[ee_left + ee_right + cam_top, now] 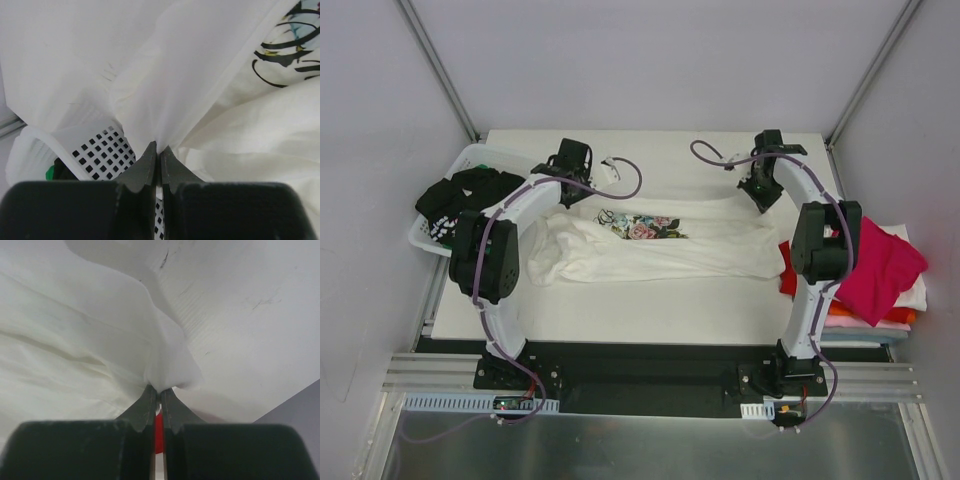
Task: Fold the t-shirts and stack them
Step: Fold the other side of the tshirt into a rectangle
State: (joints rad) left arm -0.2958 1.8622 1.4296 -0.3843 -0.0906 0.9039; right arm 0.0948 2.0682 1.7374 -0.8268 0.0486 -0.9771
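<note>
White tee [650, 255], seemingly, in both hands [159, 149] [159, 391].

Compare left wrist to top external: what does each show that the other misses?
Left wrist only: the left gripper seen shut, pinching a fold of the white tee. Top external only: the right gripper at the tee's other end, its floral print, and the magenta tee topping a pile at the right edge. Both: the white tee, its dark script, and the white basket.
</note>
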